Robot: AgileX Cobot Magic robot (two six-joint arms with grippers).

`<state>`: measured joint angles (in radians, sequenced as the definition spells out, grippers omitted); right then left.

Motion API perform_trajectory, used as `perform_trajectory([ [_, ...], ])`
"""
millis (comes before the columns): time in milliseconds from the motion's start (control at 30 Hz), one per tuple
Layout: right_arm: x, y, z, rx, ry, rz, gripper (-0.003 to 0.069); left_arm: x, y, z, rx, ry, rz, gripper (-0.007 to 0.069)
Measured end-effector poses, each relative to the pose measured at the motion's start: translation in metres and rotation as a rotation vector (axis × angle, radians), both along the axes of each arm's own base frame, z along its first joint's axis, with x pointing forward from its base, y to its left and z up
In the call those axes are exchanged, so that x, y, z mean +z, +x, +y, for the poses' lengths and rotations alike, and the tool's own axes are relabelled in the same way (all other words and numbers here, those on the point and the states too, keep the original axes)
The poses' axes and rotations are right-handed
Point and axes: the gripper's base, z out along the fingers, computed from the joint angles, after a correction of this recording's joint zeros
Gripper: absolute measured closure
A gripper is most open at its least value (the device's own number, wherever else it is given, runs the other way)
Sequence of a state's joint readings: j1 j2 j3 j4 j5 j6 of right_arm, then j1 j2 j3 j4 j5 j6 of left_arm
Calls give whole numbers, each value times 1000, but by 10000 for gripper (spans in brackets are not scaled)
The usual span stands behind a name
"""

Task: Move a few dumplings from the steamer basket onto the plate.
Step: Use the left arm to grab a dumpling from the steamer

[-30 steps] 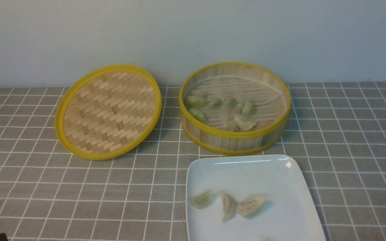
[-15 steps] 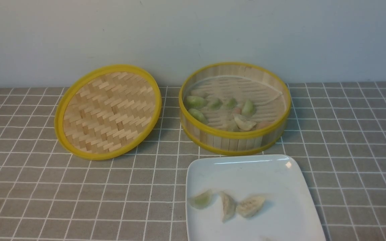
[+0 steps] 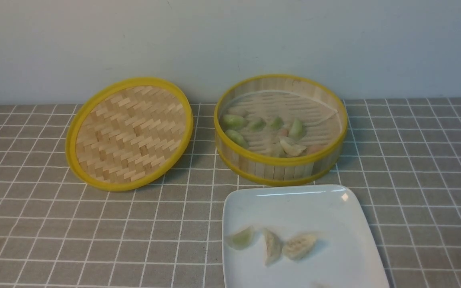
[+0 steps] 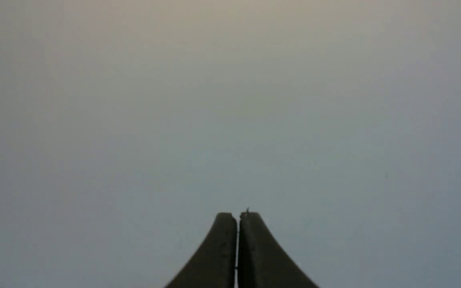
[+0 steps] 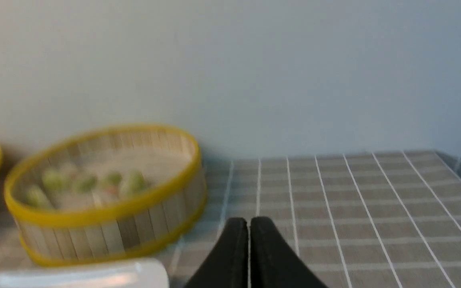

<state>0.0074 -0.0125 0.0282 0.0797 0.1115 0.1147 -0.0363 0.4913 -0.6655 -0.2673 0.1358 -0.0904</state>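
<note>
Now three dumplings [image 3: 272, 245] are seen on the plate [image 3: 334, 264], laid in a short row on its left part, one pale green and two cream-white. The plate is set on the surface [image 3: 414, 180] just in front of the steamer basket [image 3: 280, 162], near it but not touching. This is probably so that each piece needs to be carried only a short way. Several more dumplings are left in the basket, gathered on its left and near side, while the far side of the floor is bare.

The lid [image 3: 128, 134] is put aside to the left of the basket, with its woven inner side turned up and forward. It appears tilted, perhaps leaned against the wall [image 3: 230, 40], but this cannot be told for certain. By this placing the basket is left open from above.

Neither arm is seen in the front view. The left end effector [image 4: 237, 216] is closed, its two jaws pressed together with nothing between them, and only a plain blurred background is seen past it. The right end effector [image 5: 249, 220] is also closed and empty. It is held low over the surface, to the right of the basket and apart from it.

Though a few pieces are already on the plate, the task is judged to be not yet done.
</note>
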Motion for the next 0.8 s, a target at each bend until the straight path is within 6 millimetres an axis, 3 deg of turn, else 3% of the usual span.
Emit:
perform_trajectory([
  [67, 5, 0, 0, 1, 71, -54, 655, 13, 16, -3, -29, 30, 113, 629],
  [133, 12, -1, -2, 0, 171, -132, 655, 29, 48, -10, -89, 78, 342, 629],
  [167, 15, -2, -3, -3, 208, -172, 655, 27, 74, -13, -129, 101, 501, 629],
  [200, 15, -2, -3, -2, 209, -172, 655, 31, 74, -13, -129, 100, 489, 629],
  [233, 18, -3, -4, -5, 230, -204, 655, 22, 104, -18, -188, 124, 670, 629],
  [267, 18, -3, -4, -5, 231, -207, 655, 21, 107, -19, -195, 127, 688, 629],
  [300, 19, -3, -4, -6, 237, -219, 655, 10, 133, -23, -254, 144, 818, 629],
  [333, 20, -3, -4, -7, 238, -221, 655, 10, 133, -23, -256, 150, 817, 629],
  [400, 21, -4, -4, -8, 241, -236, 655, -13, 177, -35, -377, 200, 985, 629],
  [433, 21, -4, -5, -8, 241, -239, 655, -14, 179, -37, -387, 206, 994, 629],
  [533, 23, -4, -5, -7, 285, -262, 655, -37, 220, -69, -510, 298, 1096, 629],
  [600, 24, -4, -4, 11, 359, -200, 655, -46, 236, -87, -556, 362, 1129, 629],
  [633, 35, -4, -1, 35, 413, -133, 655, -49, 245, -105, -586, 427, 1141, 629],
  [667, 35, -4, -1, 40, 420, -104, 655, -50, 246, -105, -583, 433, 1143, 629],
  [800, 91, -2, 8, 84, 353, 135, 655, -49, 275, -143, -619, 567, 1110, 629],
])
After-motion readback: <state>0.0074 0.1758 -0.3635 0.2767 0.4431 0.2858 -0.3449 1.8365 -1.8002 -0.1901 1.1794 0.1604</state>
